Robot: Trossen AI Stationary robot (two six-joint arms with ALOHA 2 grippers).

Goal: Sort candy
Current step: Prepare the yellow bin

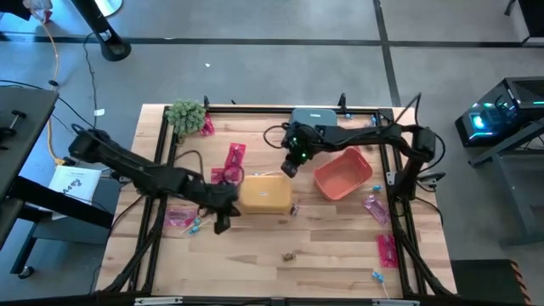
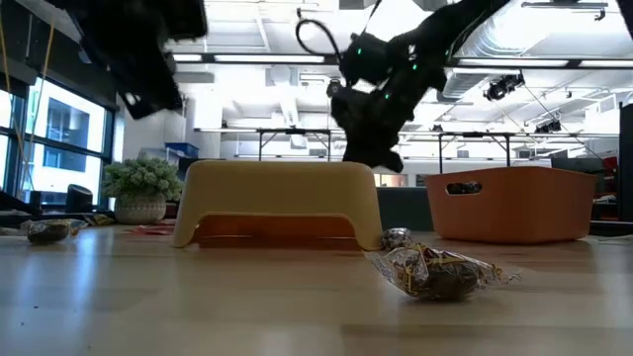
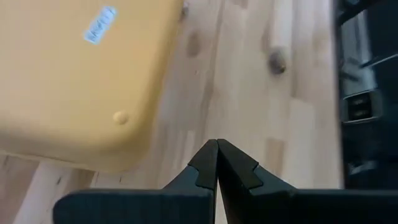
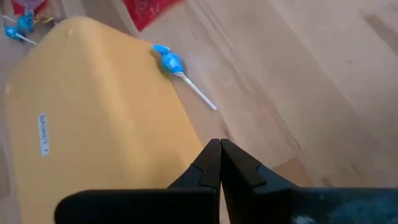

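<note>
The candy lies scattered over the wooden table. Pink-red packets (image 1: 235, 155) (image 1: 387, 249) lie flat, a blue lollipop (image 1: 195, 225) lies near the left edge, and a brown piece (image 1: 289, 255) (image 2: 435, 272) lies near the front. My left gripper (image 1: 223, 223) (image 3: 217, 155) is shut and empty, just off the near-left corner of the upturned yellow bin (image 1: 265, 197) (image 3: 81, 81). My right gripper (image 1: 291, 167) (image 4: 219, 155) is shut and empty, above the bin's far side. Another blue lollipop (image 4: 171, 62) lies there with its head against the bin's edge.
The orange bin (image 1: 344, 172) (image 2: 514, 203) stands right of the yellow one, and the grey-blue bin (image 1: 313, 116) is at the far edge. A fuzzy green plant ball (image 1: 187, 115) sits at the far-left corner. A black frame rail (image 1: 399, 204) borders the table. Bare wood shows toward the near edge.
</note>
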